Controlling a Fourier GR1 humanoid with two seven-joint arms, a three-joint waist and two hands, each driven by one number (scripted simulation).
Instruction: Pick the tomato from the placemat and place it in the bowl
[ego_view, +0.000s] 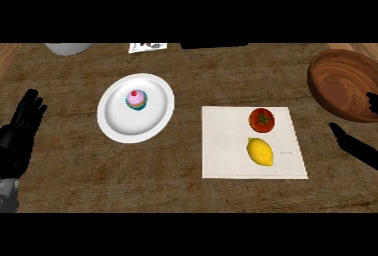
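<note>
A bare brown wooden tabletop is seen from steeply above. At the far left edge the left hand (23, 125) is held open with fingers straight and pointing up, at rest, and nothing is held in it. Just right of it lies a white plate (118, 125), on which a small pink-topped cupcake (136, 100) is set. Along the top edge a pale grey rounded object (68, 48) and a small printed card (148, 46) are cut off and cannot be identified.

Right of centre a white placemat (221, 150) is spread. The tomato (261, 120) rests on its upper part, and a lemon (260, 151) lies just below it, the two near but apart.

At the upper right a wooden bowl (339, 80) is partly cut off by the edge; nothing can be seen inside the visible part. The right hand (358, 147) enters at the right edge, beside the placemat and below the bowl. Only dark fingers are shown, so whether it is open or closed cannot be told; nothing is seen in its hold.

The task appears not yet begun: the tomato is untouched on the placemat, and the grasp, the lift and the placing in the bowl are all left to do.
</note>
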